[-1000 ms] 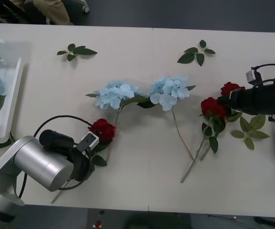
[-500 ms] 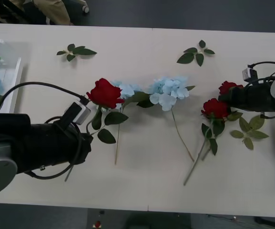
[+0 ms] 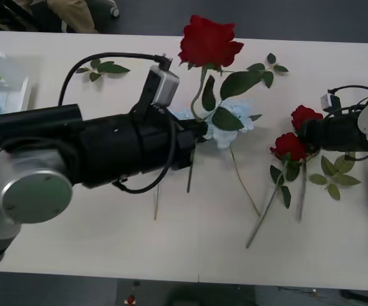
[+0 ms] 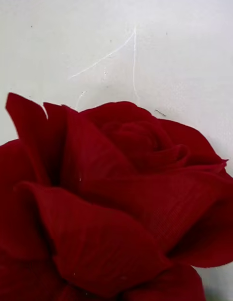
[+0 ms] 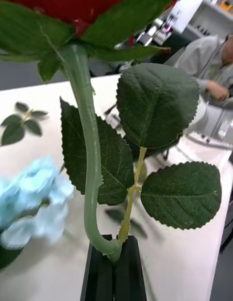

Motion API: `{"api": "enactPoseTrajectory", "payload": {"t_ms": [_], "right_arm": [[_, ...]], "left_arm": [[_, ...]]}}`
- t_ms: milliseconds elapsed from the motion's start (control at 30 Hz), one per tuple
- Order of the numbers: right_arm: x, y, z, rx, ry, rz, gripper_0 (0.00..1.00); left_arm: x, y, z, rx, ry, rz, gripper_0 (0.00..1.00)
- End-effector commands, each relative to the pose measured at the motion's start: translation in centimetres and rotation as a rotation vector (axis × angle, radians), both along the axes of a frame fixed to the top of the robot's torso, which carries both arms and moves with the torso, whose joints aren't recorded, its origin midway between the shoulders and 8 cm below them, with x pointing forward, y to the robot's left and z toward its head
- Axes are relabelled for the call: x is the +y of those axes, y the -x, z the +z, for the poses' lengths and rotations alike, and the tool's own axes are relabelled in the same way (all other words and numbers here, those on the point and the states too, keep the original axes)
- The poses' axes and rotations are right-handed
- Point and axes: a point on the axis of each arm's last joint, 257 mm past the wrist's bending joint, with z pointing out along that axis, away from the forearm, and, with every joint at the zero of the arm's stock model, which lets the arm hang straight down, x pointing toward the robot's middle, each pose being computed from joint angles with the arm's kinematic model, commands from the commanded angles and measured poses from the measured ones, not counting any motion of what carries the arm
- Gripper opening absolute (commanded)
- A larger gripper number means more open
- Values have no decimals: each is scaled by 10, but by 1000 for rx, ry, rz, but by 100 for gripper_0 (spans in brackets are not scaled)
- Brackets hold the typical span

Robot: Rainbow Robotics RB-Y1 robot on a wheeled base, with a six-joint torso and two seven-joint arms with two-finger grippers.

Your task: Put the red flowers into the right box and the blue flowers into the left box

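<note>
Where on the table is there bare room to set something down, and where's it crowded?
Bare tabletop runs along the near edge, below the stems, and between the two leaf sprigs at the far edge. It is crowded mid-table: the left gripper holds a red rose over the blue flowers, and the right gripper sits at two red roses.

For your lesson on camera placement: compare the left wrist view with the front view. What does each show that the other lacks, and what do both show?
Left wrist view only: the left tool shut on the rose's stem.

Front view only: the right tool at two roses lying on the table, and the left box.

Both: the lifted rose, a blue flower and a leaf sprig.
</note>
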Motion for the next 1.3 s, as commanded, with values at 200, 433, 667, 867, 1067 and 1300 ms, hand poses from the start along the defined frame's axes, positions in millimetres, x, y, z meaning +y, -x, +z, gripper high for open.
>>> {"api": "enactPoseTrajectory", "payload": {"t_ms": [200,433,667,867,1067,1300], "right_arm": [[-2,-1,23,12,-53,1,0],[-41,3,96,-24,-48,27,0],[-126,26,155,-52,212,89,0],[-201,44,187,-46,445,96,0],[-269,56,181,-7,540,-25,0],[-324,52,143,-35,638,-134,5]], "left_arm": [[-48,-25,50,-227,115,-19,0],[-75,-39,43,-263,119,-21,0],[-81,-45,39,-291,106,-14,0],[-82,-44,39,-286,110,-21,0],[-84,-43,43,-283,120,-25,0],[-84,-43,43,-283,120,-25,0]]}}
